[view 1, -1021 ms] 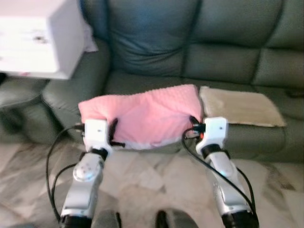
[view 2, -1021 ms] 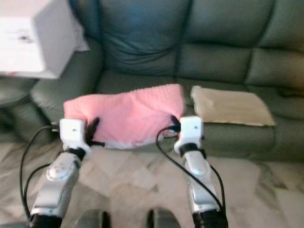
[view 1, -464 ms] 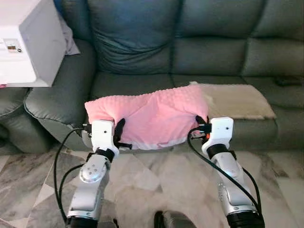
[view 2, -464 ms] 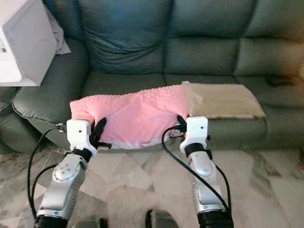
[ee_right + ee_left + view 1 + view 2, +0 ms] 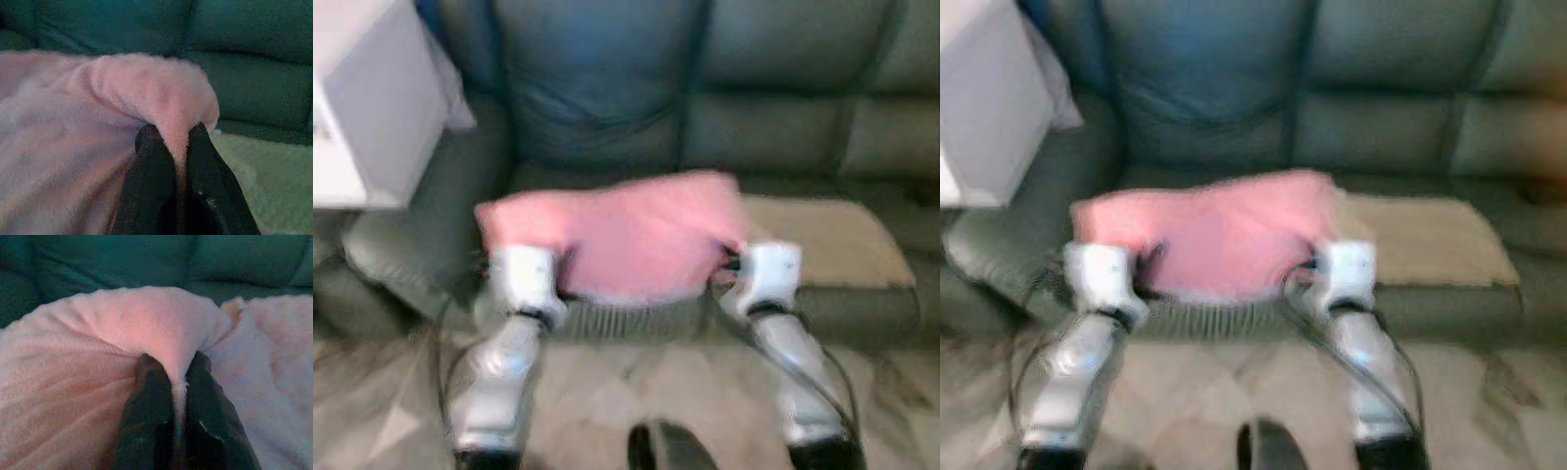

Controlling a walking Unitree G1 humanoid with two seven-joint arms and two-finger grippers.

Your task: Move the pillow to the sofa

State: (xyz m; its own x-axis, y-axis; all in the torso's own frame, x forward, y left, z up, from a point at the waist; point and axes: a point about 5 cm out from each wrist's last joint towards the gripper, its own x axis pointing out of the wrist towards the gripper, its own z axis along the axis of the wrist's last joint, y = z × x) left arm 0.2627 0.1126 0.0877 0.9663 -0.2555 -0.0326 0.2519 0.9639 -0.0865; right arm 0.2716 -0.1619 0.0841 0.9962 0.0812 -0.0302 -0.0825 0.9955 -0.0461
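A pink fluffy pillow [image 5: 617, 235] hangs between my two arms, over the front edge of the dark green sofa [image 5: 607, 88]. My left gripper [image 5: 178, 369] is shut on the pillow's left corner [image 5: 161, 328], its fabric pinched between the black fingers [image 5: 151, 396]. On the pillow's right corner [image 5: 161, 93] my right gripper [image 5: 178, 134] is shut too. In the eye views the left wrist [image 5: 524, 279] and right wrist [image 5: 764, 274] flank the pillow. The eye views are blurred.
A beige mat [image 5: 822, 245] lies on the sofa seat to the right of the pillow. A white box [image 5: 367, 108] stands over the sofa's left armrest. Marble floor [image 5: 636, 392] runs in front of the sofa.
The head views have shifted and blurred, so the camera moved. The pillow sits slightly higher and farther over the sofa's seat edge. Both grippers keep their hold.
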